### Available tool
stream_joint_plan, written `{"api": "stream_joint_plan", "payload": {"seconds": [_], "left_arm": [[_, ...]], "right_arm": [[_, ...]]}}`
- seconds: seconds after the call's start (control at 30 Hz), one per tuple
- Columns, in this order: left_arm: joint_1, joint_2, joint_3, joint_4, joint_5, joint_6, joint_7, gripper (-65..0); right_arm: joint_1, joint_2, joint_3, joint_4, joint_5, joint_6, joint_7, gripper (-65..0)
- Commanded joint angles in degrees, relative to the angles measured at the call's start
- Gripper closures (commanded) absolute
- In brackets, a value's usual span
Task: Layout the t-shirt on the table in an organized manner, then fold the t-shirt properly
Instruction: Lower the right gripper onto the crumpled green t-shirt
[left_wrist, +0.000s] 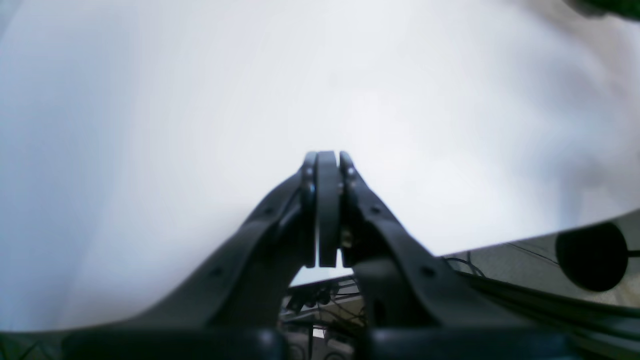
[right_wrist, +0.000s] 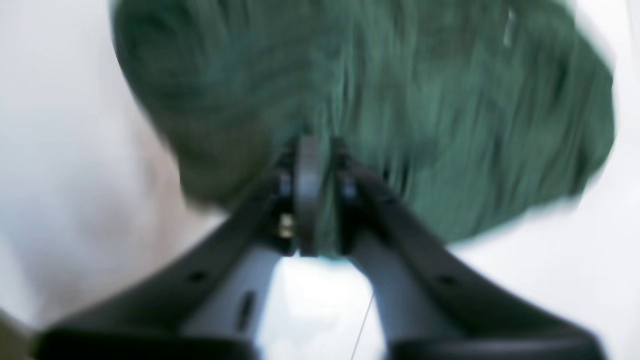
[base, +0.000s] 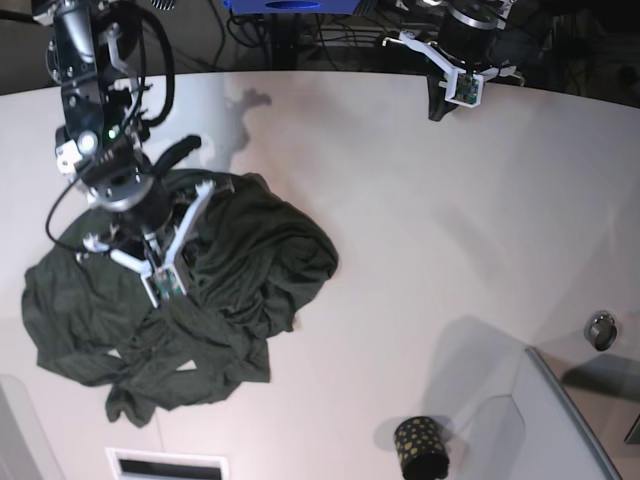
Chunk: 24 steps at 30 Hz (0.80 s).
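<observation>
So far nothing is laid out: the t-shirt (base: 190, 290) lies crumpled on the table (base: 420, 230). My right gripper (right_wrist: 320, 150) shows green cloth between slightly parted fingers; whether it grips, I cannot tell. My left gripper (left_wrist: 327, 160) is closed, empty, well apart. Spreading and folding remain.

The right wrist view is smeared with motion blur: the t-shirt (right_wrist: 400, 110) shows only as green streaks, its folds unreadable, and its top is cut off by the frame. Whether the right gripper (right_wrist: 320, 150) pinches cloth cannot be told. From the base view, that arm hides part of the shirt beneath it. In the left wrist view, the table (left_wrist: 200, 125) is a soft white haze.
</observation>
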Motion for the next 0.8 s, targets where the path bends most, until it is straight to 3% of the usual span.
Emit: {"api": "stream_joint_plan", "payload": {"seconds": [0.0, 0.13, 0.2, 0.3, 0.37, 0.53, 0.67, 0.7, 0.77], "left_arm": [[0.4, -0.1, 0.1, 0.5, 0.0, 0.3, -1.1, 0.0], [0.5, 1.0, -0.3, 0.7, 0.0, 0.3, -1.1, 0.0], [0.5, 1.7, -0.5, 0.6, -0.1, 0.3, -1.1, 0.0], [0.5, 2.0, -0.4, 0.5, -0.1, 0.3, -1.1, 0.0], [0.5, 3.2, -0.4, 0.8, -0.1, 0.3, -1.1, 0.0], [0.5, 4.0, -0.5, 0.9, -0.1, 0.3, -1.1, 0.0], [0.5, 4.0, -0.5, 0.9, -0.1, 0.3, -1.1, -25.8], [0.5, 4.0, -0.4, 1.0, -0.1, 0.3, -1.1, -28.5], [0.5, 4.0, -0.4, 1.0, -0.1, 0.3, -1.1, -27.3]], "right_arm": [[2.2, 0.3, 0.1, -0.6, 0.0, -0.5, 0.9, -15.3], [8.9, 0.1, -0.1, -7.4, 0.1, -0.3, 0.9, -37.8], [11.9, 0.3, -2.1, -11.1, 0.1, 1.9, 1.2, -42.9], [16.3, 0.1, -3.7, -18.2, 0.1, 9.5, 1.4, -42.5], [19.1, -0.7, -3.5, -23.9, 0.1, 12.5, 2.9, -42.5], [23.5, -1.6, -3.3, -35.0, -0.1, 13.2, 9.0, -42.5], [25.6, -1.6, -3.3, -40.8, 0.0, 13.3, 11.8, -42.3], [25.9, -1.6, -3.4, -42.3, 0.0, 13.3, 12.8, -41.7], [27.0, -1.6, -3.4, -45.2, 0.0, 13.3, 14.3, -38.3]]}}
